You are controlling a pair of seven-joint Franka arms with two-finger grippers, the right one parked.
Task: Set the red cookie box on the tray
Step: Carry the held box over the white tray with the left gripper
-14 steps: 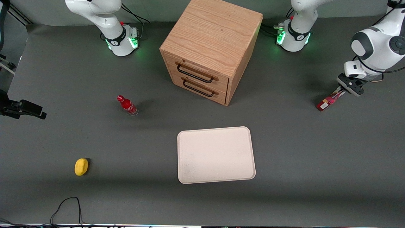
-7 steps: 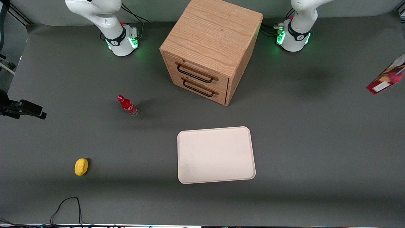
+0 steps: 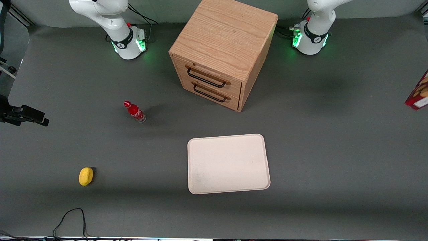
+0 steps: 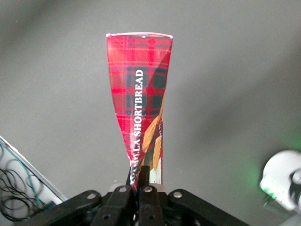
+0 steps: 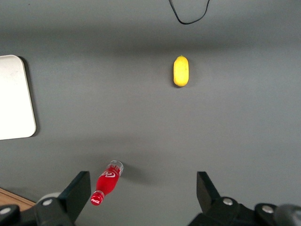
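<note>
The red cookie box [image 4: 138,94], tartan-patterned with cookie pictures, hangs in the air above the grey table. My gripper [image 4: 140,170] is shut on one narrow end of it, and the box sticks out away from the fingers. In the front view only a corner of the red cookie box [image 3: 418,95] shows, at the working arm's end of the table, and the gripper itself is out of that view. The cream tray [image 3: 228,164] lies flat near the table's middle, nearer the front camera than the cabinet, with nothing on it.
A wooden two-drawer cabinet [image 3: 222,50] stands at the back middle. A small red bottle [image 3: 134,111] and a yellow object [image 3: 86,176] sit toward the parked arm's end. A black cable [image 3: 70,217] loops at the front edge.
The box has left the table in my gripper's hold, risen, and moved outward toward the working arm's end. The arm has gone out of the front view.
</note>
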